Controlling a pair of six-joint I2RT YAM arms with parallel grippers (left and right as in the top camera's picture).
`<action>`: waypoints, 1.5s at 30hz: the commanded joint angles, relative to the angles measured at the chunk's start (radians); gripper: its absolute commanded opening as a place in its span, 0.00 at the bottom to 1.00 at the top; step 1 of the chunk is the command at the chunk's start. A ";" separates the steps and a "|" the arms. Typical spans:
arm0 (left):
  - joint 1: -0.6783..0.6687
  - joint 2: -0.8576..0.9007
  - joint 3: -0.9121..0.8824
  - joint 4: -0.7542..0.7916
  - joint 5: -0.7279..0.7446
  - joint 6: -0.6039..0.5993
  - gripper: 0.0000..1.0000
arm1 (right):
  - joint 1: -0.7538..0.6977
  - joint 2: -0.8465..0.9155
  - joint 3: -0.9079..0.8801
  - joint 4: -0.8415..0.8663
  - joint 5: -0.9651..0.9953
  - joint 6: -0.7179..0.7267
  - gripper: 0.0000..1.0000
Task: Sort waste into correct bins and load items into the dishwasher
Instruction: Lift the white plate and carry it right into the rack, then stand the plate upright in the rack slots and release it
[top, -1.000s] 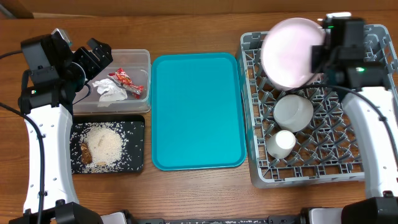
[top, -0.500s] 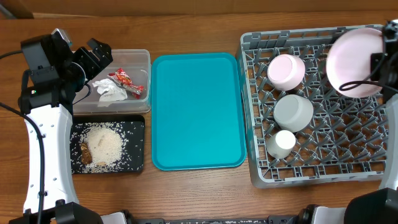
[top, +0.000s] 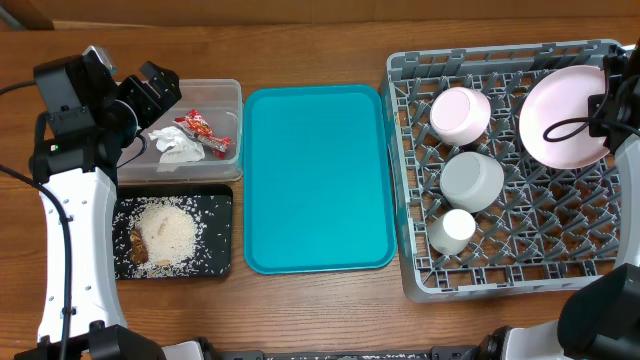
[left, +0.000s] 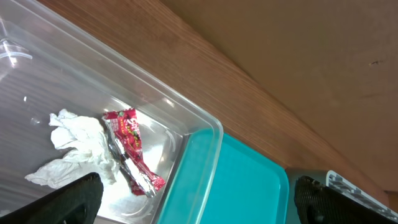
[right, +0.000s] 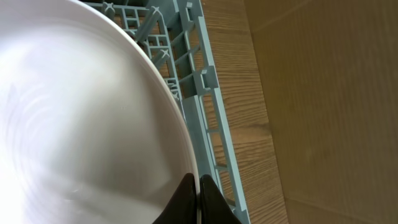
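One plate: held over rack, far right corner.
Right jaws: clenched on plate rim.
Left jaws: released, near tub.
Risk: plate may be tipped over rack wall if freed unseated.

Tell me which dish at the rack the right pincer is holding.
The big pale pink plate, on the right of the rack, pinched at its rim. The pink bowl, grey-green cup and small white cup sit free.

Teal tray flat on wooden table, long sides running front to back; brown cardboard behind.
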 joint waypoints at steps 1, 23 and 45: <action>-0.002 0.005 0.010 0.001 -0.006 -0.006 1.00 | 0.004 -0.005 0.020 -0.004 0.024 0.007 0.04; -0.002 0.005 0.010 0.001 -0.006 -0.006 1.00 | 0.130 -0.005 0.020 -0.010 0.035 0.006 0.18; -0.002 0.005 0.010 0.001 -0.006 -0.006 1.00 | 0.195 -0.005 0.020 -0.001 -0.571 0.008 1.00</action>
